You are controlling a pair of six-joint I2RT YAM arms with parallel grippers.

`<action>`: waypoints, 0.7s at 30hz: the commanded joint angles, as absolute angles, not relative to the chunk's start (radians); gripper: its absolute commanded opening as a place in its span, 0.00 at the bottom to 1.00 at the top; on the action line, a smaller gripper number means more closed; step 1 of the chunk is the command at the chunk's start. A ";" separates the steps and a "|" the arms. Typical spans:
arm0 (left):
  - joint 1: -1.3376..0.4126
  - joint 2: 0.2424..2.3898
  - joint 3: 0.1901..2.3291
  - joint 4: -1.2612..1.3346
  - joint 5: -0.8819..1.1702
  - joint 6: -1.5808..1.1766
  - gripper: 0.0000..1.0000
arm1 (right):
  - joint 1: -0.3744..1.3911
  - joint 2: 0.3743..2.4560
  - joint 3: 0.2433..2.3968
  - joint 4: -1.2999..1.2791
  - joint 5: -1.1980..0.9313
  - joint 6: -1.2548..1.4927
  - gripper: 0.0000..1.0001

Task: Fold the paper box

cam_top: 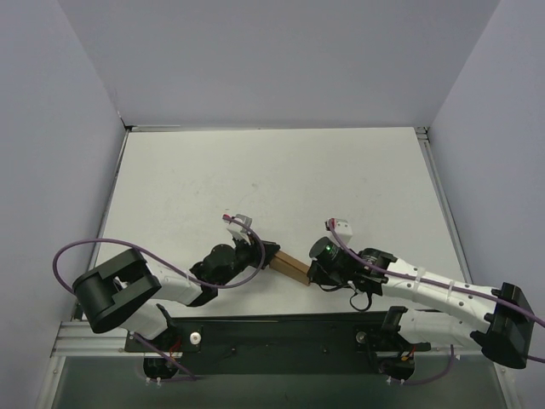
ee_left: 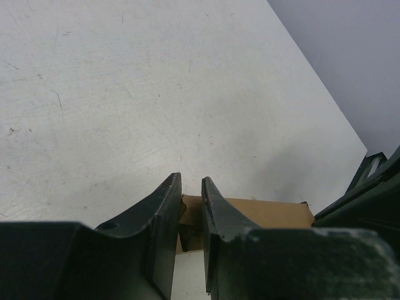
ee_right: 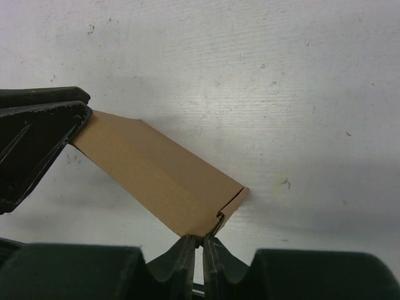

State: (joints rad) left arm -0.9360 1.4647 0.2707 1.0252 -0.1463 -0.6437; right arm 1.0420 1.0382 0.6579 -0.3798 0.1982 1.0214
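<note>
The paper box [cam_top: 291, 265] is a brown folded cardboard strip held just above the table near the front middle, between both arms. My left gripper [cam_top: 271, 251] is shut on its left end; in the left wrist view the cardboard [ee_left: 269, 212] sits between the narrow-set fingers of that gripper [ee_left: 190, 181]. My right gripper [cam_top: 311, 271] meets the box's right end. In the right wrist view its jaws [ee_right: 201, 237] are almost together, pinching the lower corner of the box [ee_right: 156, 175], where a small end flap stands slightly ajar. The left gripper's dark fingers [ee_right: 37, 131] cover the far end.
The white table [cam_top: 272, 170] is walled by grey panels at the back and both sides. A black rail [cam_top: 281, 328] with the arm bases runs along the near edge. Purple cables loop beside both arms. The right arm's body [ee_left: 369, 194] shows at the right of the left wrist view.
</note>
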 commanded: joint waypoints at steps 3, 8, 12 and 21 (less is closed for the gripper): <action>-0.977 1.534 0.235 0.739 -0.140 -0.586 0.28 | 0.983 1.051 0.733 -0.465 0.202 1.002 0.26; -0.983 1.536 0.241 0.736 -0.143 -0.580 0.29 | 0.969 0.988 0.715 -0.426 0.218 1.031 0.33; -0.986 1.537 0.244 0.735 -0.144 -0.581 0.28 | 0.965 0.969 0.686 -0.423 0.212 1.045 0.34; -0.996 1.531 0.250 0.718 -0.156 -0.580 0.28 | 0.969 0.988 0.618 -0.416 0.157 1.068 0.31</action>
